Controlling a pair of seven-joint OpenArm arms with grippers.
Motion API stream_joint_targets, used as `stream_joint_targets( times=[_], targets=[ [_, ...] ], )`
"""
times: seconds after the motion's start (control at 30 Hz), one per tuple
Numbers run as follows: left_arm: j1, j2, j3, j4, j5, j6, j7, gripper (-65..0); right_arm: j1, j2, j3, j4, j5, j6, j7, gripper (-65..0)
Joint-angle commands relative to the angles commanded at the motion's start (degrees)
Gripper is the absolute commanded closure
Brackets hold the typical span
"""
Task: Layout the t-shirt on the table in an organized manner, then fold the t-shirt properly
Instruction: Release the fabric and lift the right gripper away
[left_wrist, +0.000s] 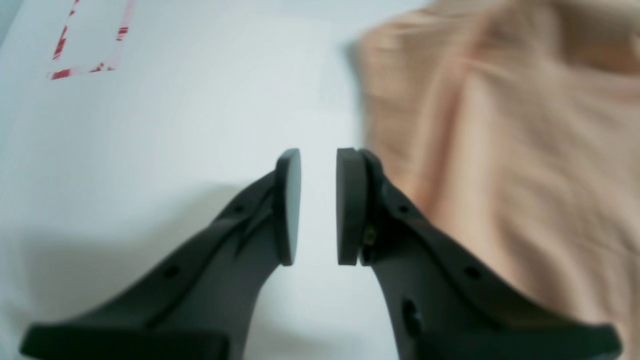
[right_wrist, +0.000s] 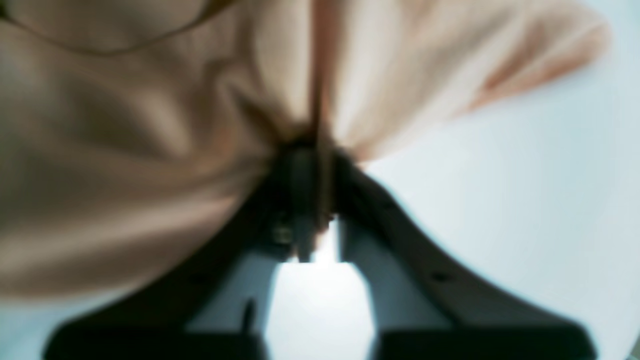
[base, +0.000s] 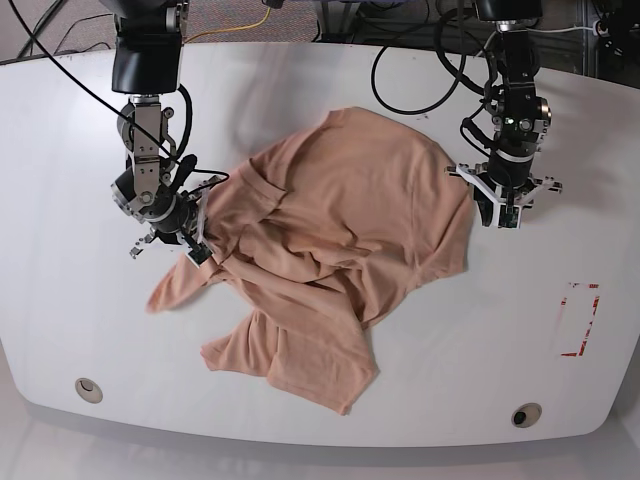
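The peach t-shirt (base: 340, 250) lies crumpled at the middle of the white table (base: 60, 300), its hem toward 6 o'clock. At 9 o'clock the right gripper (right_wrist: 312, 200) pinches a fold near one sleeve. A strong pull there could drag the whole heap instead of spreading it. At 3 o'clock the left gripper (left_wrist: 318, 205) is slightly spread and empty, beside the cloth edge. It could close on nothing.

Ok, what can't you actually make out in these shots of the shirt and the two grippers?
- Right wrist view: motion blur smears the t-shirt; how much cloth the right gripper pinches is unclear.
- Left wrist view: the t-shirt's weave is blurred; the frame edge cuts it off beside the left gripper.
- Base view: crumpled folds bury the shirt's front; no print shows.
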Motion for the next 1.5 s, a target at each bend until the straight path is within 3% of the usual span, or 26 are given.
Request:
stream_joint_targets(
  times=[0.27, 0.53, 0.67, 0.87, 1.13, 1.5],
  targets=[
    [-0.2, 0.09, 0.65, 0.09, -0.17, -0.11, 0.11, -10.6, 0.31, -0.04, -3.62, 5.33, 0.27, 0.0, -0.88, -5.1],
    [-0.93, 0.01, 0.9, -0.05, -0.11, -0.33, -0.39, -10.3, 0.19, -1.33, -9.38, 14.66, 4.21, 0.0, -5.21, -26.8],
    [-1.29, 0.01, 0.65, -0.11, 0.07, -0.22, -0.51, -10.3, -1.38, -1.38, -9.01, 18.64, 6.91, 0.0, -6.58, -32.0],
    [-1.2, 0.15, 0.42, -0.25, 0.13, -0.21, -0.43, -10.4, -7.37, -0.11, -4.83, 25.4, 11.13, 0.0, -5.73, -34.2],
    [-1.04, 0.32, 0.75, -0.13, -0.11, -0.43, -0.06, -10.2, -11.42, -1.04, 6.96, 30.81, 10.69, 0.0, -5.33, -33.8],
    [0.22, 0.44, 0.94, 0.55, -0.09, -0.38, 0.1, -10.4, -10.93, -6.57, 18.16, 32.43, 10.64, 0.0, -4.95, -34.6]
  ],
)
